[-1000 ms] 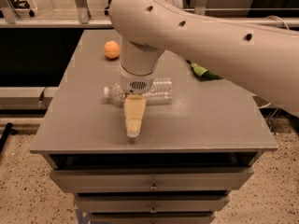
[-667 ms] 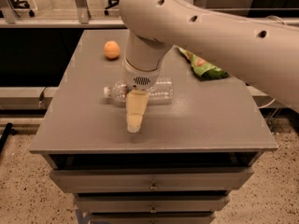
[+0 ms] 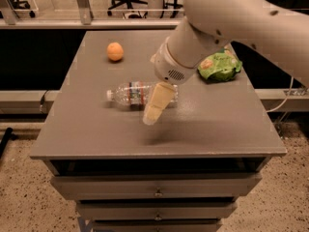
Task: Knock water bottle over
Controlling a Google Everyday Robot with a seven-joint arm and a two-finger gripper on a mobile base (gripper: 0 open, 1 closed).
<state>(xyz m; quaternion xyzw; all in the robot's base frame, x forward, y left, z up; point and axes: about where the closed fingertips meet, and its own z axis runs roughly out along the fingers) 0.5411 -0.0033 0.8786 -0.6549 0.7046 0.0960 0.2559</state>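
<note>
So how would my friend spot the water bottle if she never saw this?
Look at the grey table with drawers. Near its middle, just behind the robot's cream gripper, the water bottle lies on its side. Unlike the round orange thing and green bag, it's clear with a white cap.

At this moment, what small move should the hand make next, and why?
Probably lift the hand up and away from the table, touching nothing. The water bottle already lies on its side on the tabletop, so the knock looks done. The hand hangs in front of the bottle's base end, open and apparently holding nothing.
</note>
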